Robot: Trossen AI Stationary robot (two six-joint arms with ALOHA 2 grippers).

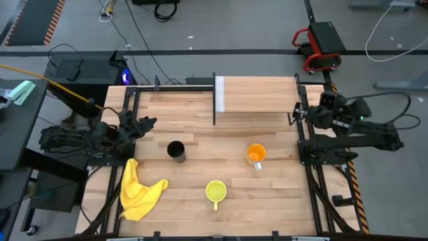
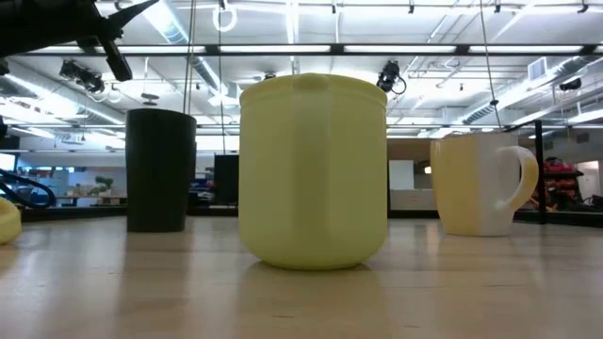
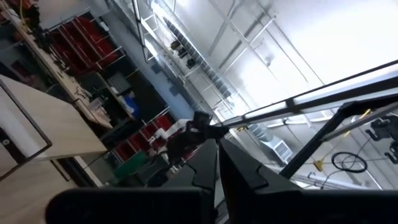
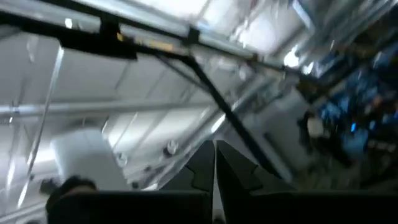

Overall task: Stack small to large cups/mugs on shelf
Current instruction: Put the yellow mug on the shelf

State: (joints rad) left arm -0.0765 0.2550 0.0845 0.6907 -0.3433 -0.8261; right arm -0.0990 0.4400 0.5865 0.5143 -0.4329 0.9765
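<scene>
Three cups stand upright on their bases on the striped-wood tabletop: a black tumbler [image 1: 176, 150] [image 2: 160, 169] at the left, an orange mug [image 1: 256, 154] [image 2: 480, 184] at the right, and a yellow-green mug [image 1: 215, 191] [image 2: 313, 169] nearer the front edge. The shelf [image 1: 257, 94], a pale board with a white end panel [image 1: 219, 94], stands at the table's far side. My left gripper [image 1: 148, 124] [image 3: 216, 142] is shut at the left edge, tipped upward and holding nothing. My right gripper [image 1: 299, 114] [image 4: 215, 147] is shut at the right edge, raised, also tipped upward, holding nothing.
A crumpled yellow cloth [image 1: 137, 191] lies at the table's front left, close to the tumbler. Dark metal frames [image 1: 311, 157] run along both side edges. Bare tabletop lies between the cups and the shelf.
</scene>
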